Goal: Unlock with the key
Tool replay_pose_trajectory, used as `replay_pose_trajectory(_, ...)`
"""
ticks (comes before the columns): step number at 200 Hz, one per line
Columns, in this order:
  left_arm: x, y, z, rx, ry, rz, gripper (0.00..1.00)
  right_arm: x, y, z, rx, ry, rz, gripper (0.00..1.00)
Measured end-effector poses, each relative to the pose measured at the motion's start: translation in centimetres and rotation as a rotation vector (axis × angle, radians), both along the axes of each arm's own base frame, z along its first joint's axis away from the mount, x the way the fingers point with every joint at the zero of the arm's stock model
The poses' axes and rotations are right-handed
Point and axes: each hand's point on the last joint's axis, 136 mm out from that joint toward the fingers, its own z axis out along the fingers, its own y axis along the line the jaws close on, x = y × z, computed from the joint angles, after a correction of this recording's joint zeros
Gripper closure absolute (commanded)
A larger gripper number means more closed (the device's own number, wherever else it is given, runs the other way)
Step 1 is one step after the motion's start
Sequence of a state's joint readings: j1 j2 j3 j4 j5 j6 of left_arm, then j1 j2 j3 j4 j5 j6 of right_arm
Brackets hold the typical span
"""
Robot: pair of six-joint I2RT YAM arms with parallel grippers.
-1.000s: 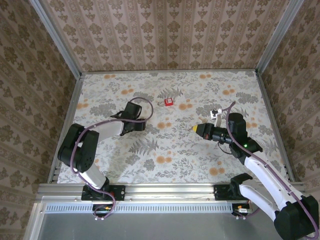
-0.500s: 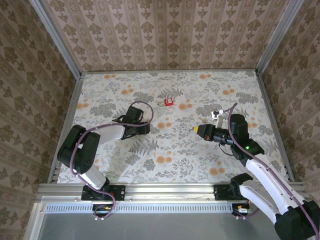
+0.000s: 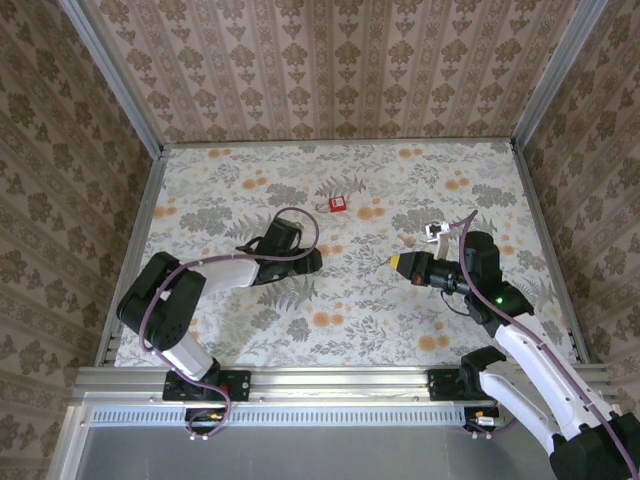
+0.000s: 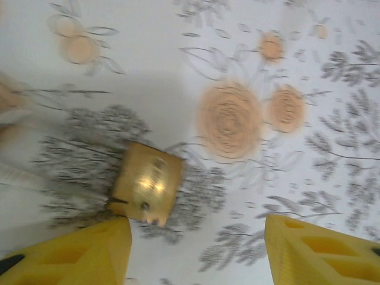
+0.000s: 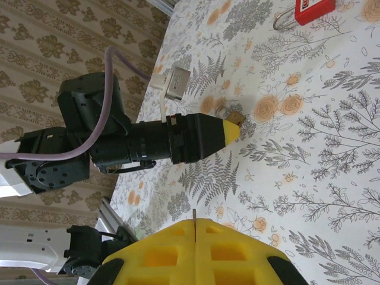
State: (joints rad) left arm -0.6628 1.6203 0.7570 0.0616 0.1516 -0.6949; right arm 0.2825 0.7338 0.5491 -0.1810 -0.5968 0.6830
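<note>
Covering the table [image 3: 480,190] is a floral cloth, shut in by wallpapered walls [image 3: 340,70]. Both arms reach over it from the near edge. The left arm [image 3: 215,268] lies low and stretched towards the middle, and the right arm [image 3: 520,340] bends in from the other side, so the two tips face each other.

The red padlock [image 3: 337,204] lies flat on the cloth with nothing touching it, its shackle pointing to the robot's left. Both grippers are on the near side of the padlock and apart from it. The left gripper [image 3: 312,262] is a little to the padlock's left, and the right gripper [image 3: 393,261] is off to its right. Bare cloth lies between each tip and the padlock.

The left gripper is released. Its yellow fingers [image 4: 65,249] stand apart with only cloth between them. The right gripper is clenched, its yellow pads [image 5: 154,255] pressed together. A thin dark sliver shows at their seam, but I cannot tell what it is.

A small brass piece [image 4: 146,189] lies on the cloth just beyond one left fingertip, outside the jaws and on the near side of the padlock. It is too blurred to say whether it is the key
</note>
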Motion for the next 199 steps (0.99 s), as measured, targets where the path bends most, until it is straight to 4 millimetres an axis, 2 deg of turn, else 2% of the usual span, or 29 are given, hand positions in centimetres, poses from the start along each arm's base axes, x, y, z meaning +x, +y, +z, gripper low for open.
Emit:
replay_pose_trajectory(18,-0.4,-1.5,0.7,-0.048,-0.004,-0.009,0.39,-0.1,0.0,0.0,-0.001,0.003,0.0,1.0)
replay_pose_trajectory(40,-0.6,-1.9,1.9,-0.07,-0.023,-0.01,0.42,-0.2,0.0,0.2,0.001,-0.003,0.001,1.0)
replay_pose_trajectory(58,-0.6,-1.9,4.0,-0.074,-0.077,-0.019,0.57,-0.3,0.0,0.5,0.008,-0.014,0.006,1.0)
replay_pose_trajectory(68,-0.9,-2.1,6.1,-0.076,-0.142,-0.058,0.7,-0.3,0.2,0.8,0.019,-0.027,0.015,1.0)
replay_pose_trajectory(80,-1.6,-2.9,9.0,-0.096,-0.231,-0.123,0.75,-0.5,0.5,1.5,0.039,-0.055,0.035,1.0)
replay_pose_trajectory(109,-4.0,-4.2,15.3,-0.175,-0.433,-0.326,0.7,-1.2,1.1,3.0,0.083,-0.12,0.093,1.0)
replay_pose_trajectory(124,-5.5,-4.6,17.5,-0.208,-0.512,-0.435,0.66,-1.5,1.5,3.7,0.099,-0.151,0.125,1.0)
replay_pose_trajectory(164,-9.4,-6.6,19.9,-0.307,-0.578,-0.714,0.68,-3.4,3.2,5.1,0.088,-0.258,0.224,1.0)
replay_pose_trajectory(199,-11.1,-8.4,22.2,-0.416,-0.58,-0.871,0.62,-4.7,4.5,5.5,0.054,-0.324,0.291,1.0)
